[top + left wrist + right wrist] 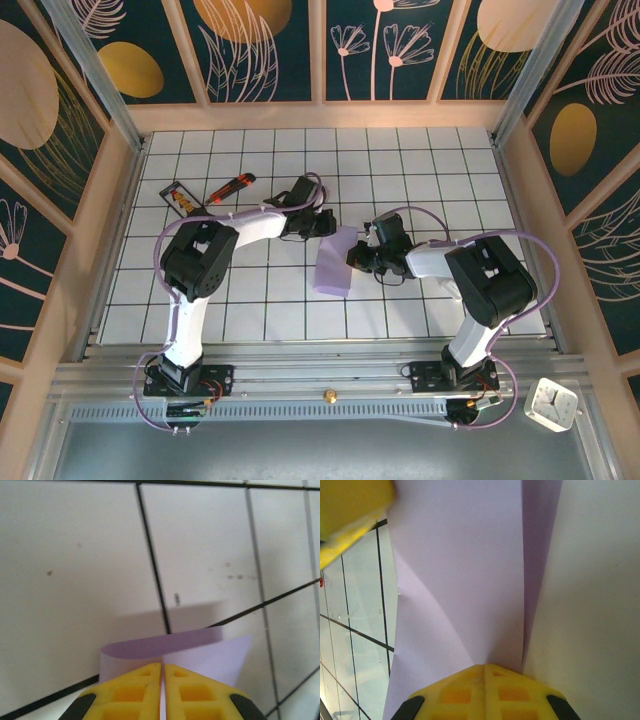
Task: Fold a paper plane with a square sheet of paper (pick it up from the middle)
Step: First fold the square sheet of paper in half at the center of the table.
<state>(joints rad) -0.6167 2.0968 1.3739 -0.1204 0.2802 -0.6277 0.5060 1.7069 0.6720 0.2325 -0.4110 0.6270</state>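
White gridded counter (420,170). The square sheet of paper (332,268), folded over on itself, was at mid-counter. The left hand (163,669) and the right hand (484,669) flanked it, the right one pinched tight on the paper's edge.

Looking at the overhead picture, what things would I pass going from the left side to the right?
black-framed card → red-orange utility knife → lavender paper sheet → small white clock
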